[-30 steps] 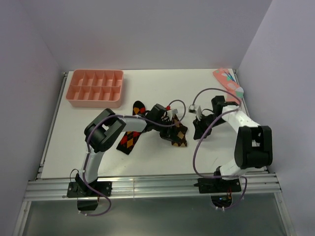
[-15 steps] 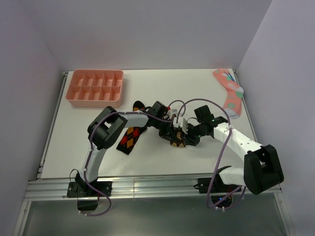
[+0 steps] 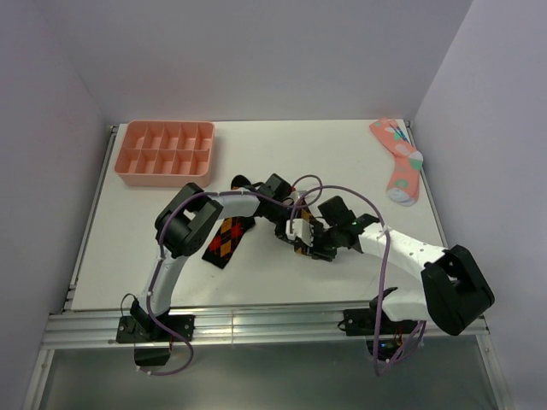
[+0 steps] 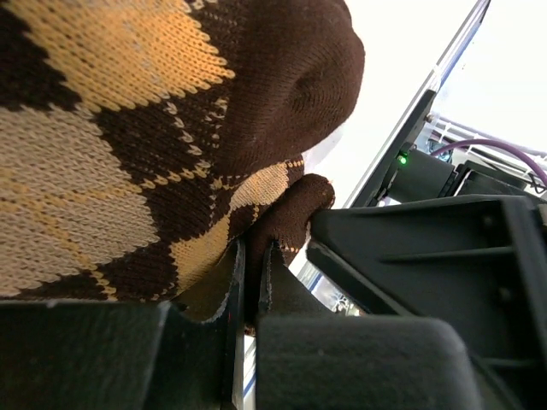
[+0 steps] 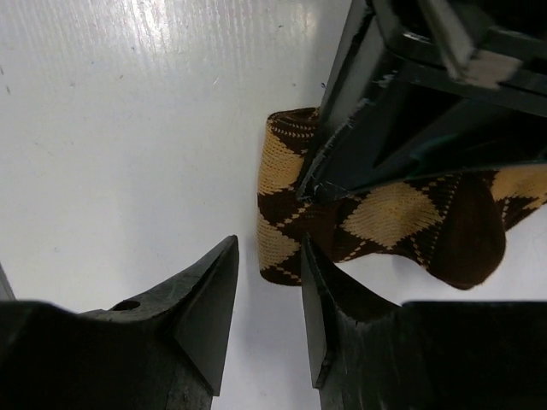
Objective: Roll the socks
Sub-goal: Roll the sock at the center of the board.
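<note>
Left gripper [image 4: 249, 282]: I have its fingers pinched nearly together on a fold of the tan-diamond sock [image 4: 102, 128], whose dark toe bulges above the fingers in the left wrist view. Right gripper [image 5: 267, 256]: jaws partly apart, nothing between them, hanging just beside the doubled-over edge of the same sock [image 5: 376, 213], apart from the cloth.

Outward: from overhead, both grippers meet over this sock [image 3: 309, 235] near the middle of the table [image 3: 256, 145]. The sock lies bunched, folded at one end. Whether that fold is the first turn of a roll or only a crease, I cannot say, since the arms cover most of it.

The red-diamond sock [image 3: 224, 241] lies flat and stretched out under the left arm, near the tan-diamond sock but not laid on it.

Farther off, a pink sock [image 3: 402, 162] rests at the right rear corner and a tray [image 3: 128, 166] at the left rear.

Progress, as I judge it: early. Neither sock is rolled; rolling them remains.
</note>
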You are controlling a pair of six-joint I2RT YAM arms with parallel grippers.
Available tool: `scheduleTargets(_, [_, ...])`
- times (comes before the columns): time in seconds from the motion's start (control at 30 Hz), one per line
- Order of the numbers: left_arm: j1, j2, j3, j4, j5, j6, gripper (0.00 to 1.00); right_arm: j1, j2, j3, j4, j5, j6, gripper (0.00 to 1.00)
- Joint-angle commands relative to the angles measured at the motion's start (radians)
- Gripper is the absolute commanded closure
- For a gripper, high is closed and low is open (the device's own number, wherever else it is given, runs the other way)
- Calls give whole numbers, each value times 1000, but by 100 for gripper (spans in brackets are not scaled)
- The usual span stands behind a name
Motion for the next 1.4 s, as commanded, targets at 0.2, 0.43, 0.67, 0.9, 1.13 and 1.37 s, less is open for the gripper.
scheduleTargets(0.2, [14, 72, -9, -145, -103, 90, 100, 68, 31, -32, 142, 133, 32, 55])
scheduleTargets(0.43, [17, 83, -3, -149, -92, 97, 100, 91, 89, -22, 145, 173, 39, 56])
scheduleTargets(0.67, [20, 95, 9, -161, -80, 108, 100, 100, 127, 12, 130, 213, 31, 56])
scheduleTargets(0.9, [23, 93, -5, -140, -55, 91, 100, 100, 135, 17, 93, 198, 45, 68])
scheduleTargets(1.13, [23, 55, -98, 7, -23, -7, 87, 73, 118, 13, 38, 121, 78, 88])
scheduleTargets(1.37, [20, -92, -287, 340, -132, -237, 66, -39, 126, 59, -74, -23, 46, 89])
